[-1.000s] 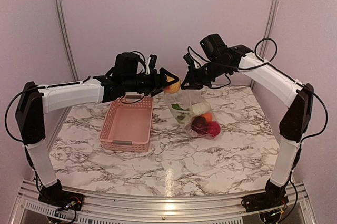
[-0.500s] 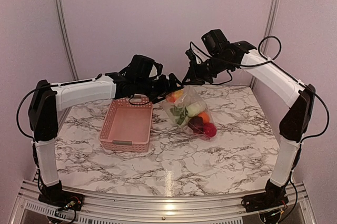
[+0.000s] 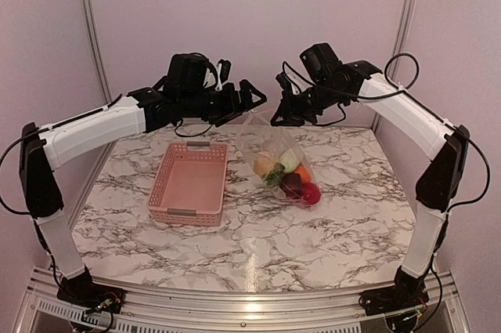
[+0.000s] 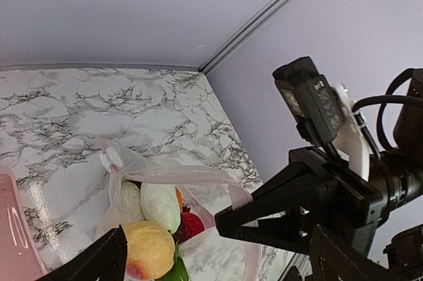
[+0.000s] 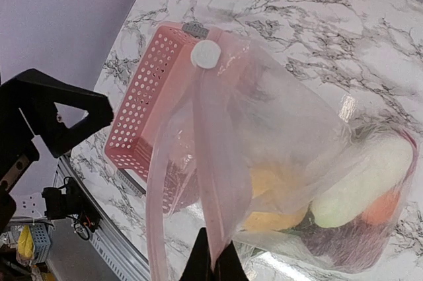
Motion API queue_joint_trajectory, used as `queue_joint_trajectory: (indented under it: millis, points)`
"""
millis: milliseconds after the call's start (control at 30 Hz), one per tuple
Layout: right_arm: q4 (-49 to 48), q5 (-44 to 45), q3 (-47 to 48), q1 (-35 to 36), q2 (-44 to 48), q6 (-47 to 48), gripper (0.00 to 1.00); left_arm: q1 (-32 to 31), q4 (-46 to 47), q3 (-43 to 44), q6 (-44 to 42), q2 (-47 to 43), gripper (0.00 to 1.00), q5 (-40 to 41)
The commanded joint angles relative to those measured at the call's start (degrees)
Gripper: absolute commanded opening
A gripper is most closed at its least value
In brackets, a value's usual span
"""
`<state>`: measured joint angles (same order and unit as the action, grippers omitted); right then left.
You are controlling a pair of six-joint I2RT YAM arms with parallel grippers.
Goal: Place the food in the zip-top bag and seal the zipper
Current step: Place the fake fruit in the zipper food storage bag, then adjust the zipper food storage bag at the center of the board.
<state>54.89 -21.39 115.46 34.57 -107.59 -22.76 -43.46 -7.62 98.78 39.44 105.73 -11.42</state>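
Our right hand [image 3: 276, 119] is clamped on the zipper [image 5: 213, 175] strip of the zip-top bag [image 3: 275, 153], which hangs below it to the desk [image 3: 329, 223] with the food [image 3: 288, 176] inside. Our left hand [image 3: 252, 98], beside the mouth, gapes empty. The film looks thin, floppy and slippery; we judge the stiffer zipper rim the best hold.

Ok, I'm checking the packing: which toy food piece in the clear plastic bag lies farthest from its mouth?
The round red piece, deepest of all, just beyond the dark purple one.
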Motion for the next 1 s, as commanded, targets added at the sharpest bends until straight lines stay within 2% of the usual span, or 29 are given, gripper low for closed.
queue_joint_trajectory:
  millis: [0, 267, 367, 533, 667, 733, 867, 967]
  points:
    - [-1.28, -0.80, -0.13, 0.63, 1.93, -0.55, 0.00, -0.12, 1.38, -8.06, -3.60, -10.57, 0.99, 4.71]
    - [-1.55, -4.15, -2.23, 0.67, 3.92, 1.03, 0.00, 0.16, -3.48, -19.62, -12.63, -18.89, 0.96, 7.70]
    - [-1.83, -4.40, -4.09, 0.68, 5.95, 1.97, 0.00, 0.61, -5.07, -22.99, -20.21, -21.38, 0.91, 4.58]
    - [-0.31, -6.34, -5.65, 0.62, 10.33, 4.71, 0.00, 0.75, -6.57, -26.52, -28.24, -25.19, 0.88, -1.96]
    - [1.71, -7.70, -6.17, 0.63, 13.32, 6.30, 0.00, 0.56, -2.09, -29.95, -27.16, -26.94, 0.88, -9.68]
    - [2.38, -9.26, -6.94, 0.67, 13.98, 7.18, 0.00, 0.20, -0.96, -30.98, -26.86, -27.23, 0.87, -9.68]
    - [5.43, -11.25, -8.75, 0.68, 14.40, 12.24, 0.00, 0.10, 3.94, -37.57, -33.46, -30.93, 0.88, -4.16]
    - [6.83, -13.01, -12.10, 0.78, 15.00, 15.95, 0.00, 0.09, 15.62, -45.80, -42.83, -34.98, 0.89, -4.96]
